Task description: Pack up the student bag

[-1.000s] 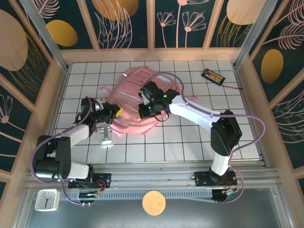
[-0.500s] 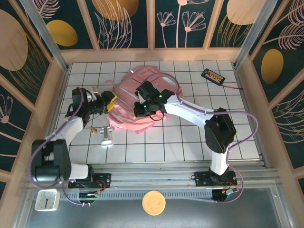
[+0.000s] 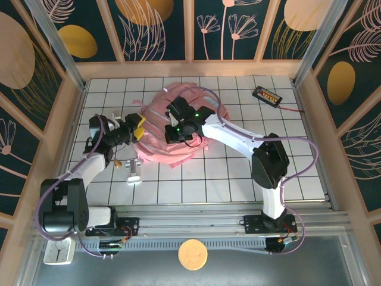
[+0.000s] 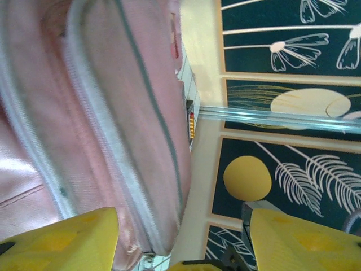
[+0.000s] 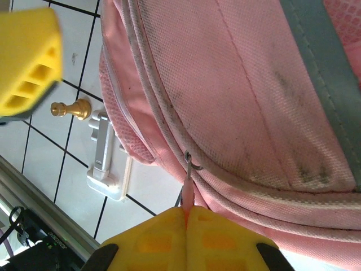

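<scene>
The student bag (image 3: 178, 143) is a large pink backpack lying on the white tiled table (image 3: 238, 173), left of its middle. My right gripper (image 3: 174, 132) is over the bag. In the right wrist view its yellow fingers (image 5: 225, 237) are shut on the pink zipper pull (image 5: 187, 195), which hangs from a metal slider on the bag's zip seam (image 5: 237, 175). My left gripper (image 3: 135, 126) is at the bag's left edge and open. In the left wrist view the bag's side (image 4: 101, 113) rises close in front of the left gripper (image 4: 183, 240), near the left finger.
A small gold pawn-shaped piece (image 3: 118, 162) and a white-and-silver clip-like object (image 3: 133, 173) lie on the tiles just below the left gripper, also seen as the gold piece (image 5: 70, 108) and the white object (image 5: 104, 164). A black device (image 3: 266, 95) with a red wire lies at the back right.
My left gripper opened and drew back up-left at the bag's left edge. My right gripper moved up-left, still holding the zipper pull. The bag shifted a little toward the back.
</scene>
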Available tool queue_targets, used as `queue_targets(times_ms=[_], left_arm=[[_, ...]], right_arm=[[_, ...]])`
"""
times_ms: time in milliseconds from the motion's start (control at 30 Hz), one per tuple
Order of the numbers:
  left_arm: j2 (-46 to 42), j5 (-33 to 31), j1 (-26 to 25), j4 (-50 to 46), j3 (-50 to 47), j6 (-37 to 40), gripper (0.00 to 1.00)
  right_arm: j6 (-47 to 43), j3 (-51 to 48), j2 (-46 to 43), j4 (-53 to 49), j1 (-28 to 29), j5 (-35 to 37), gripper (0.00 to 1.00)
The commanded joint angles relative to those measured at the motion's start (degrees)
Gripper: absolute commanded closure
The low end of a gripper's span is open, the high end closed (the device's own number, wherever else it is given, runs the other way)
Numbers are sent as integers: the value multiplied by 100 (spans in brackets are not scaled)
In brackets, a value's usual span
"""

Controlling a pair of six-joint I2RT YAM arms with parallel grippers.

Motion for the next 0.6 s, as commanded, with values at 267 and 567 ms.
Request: queue_targets(times_ms=[267, 567], left_arm=[[741, -24, -392, 674, 364, -563, 39], [1204, -27, -486, 373, 711, -264, 41]], right_arm=[[-58, 256, 76, -67, 35, -200, 100], [-12, 287, 45, -70, 54, -182, 100]])
